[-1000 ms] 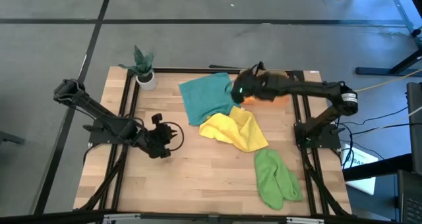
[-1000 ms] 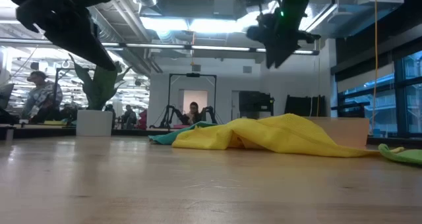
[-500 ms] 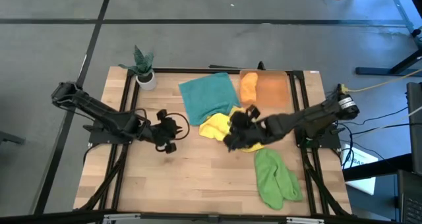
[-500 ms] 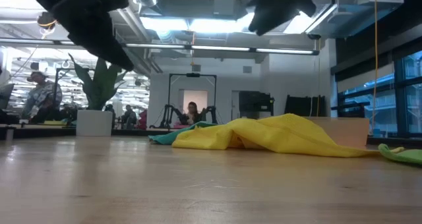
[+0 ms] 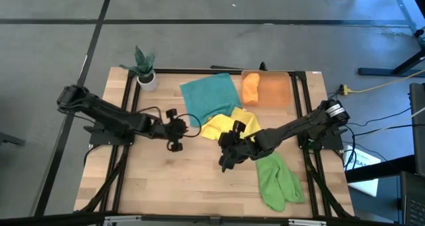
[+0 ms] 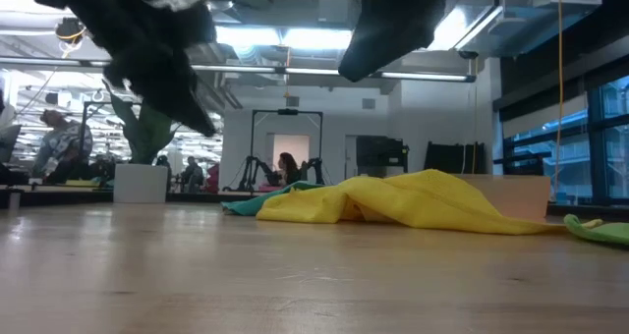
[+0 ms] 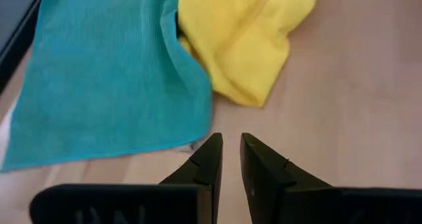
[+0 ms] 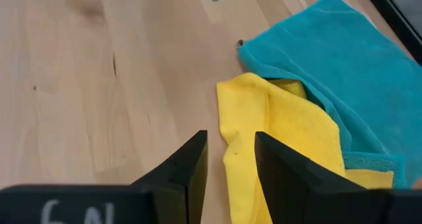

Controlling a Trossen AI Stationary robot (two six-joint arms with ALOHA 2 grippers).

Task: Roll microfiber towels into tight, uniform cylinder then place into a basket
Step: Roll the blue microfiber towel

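Note:
The teal towel [image 5: 208, 96] lies spread flat at the table's far middle, and the crumpled yellow towel [image 5: 222, 126] overlaps its near edge. The light green towel [image 5: 279, 179] lies bunched at the near right. A rolled orange towel [image 5: 250, 88] rests in the orange basket [image 5: 275, 91] at the far right. My left gripper [image 5: 179, 129] hovers just left of the teal and yellow towels, with its fingers [image 7: 214, 155] almost together. My right gripper [image 5: 226, 156] hovers above the yellow towel's near edge [image 8: 241, 151], slightly open and empty.
A white pot with a green plant [image 5: 145, 70] stands at the far left corner. Bare wood lies at the near left and along the near edge. Black frame rails [image 5: 302, 100] run along both sides of the table.
My right gripper has swung from above the basket toward the table's near left, and is now over the yellow towel's near edge. The orange roll stays in the basket. My left gripper has gone toward the table's right, closer to the teal and yellow towels.

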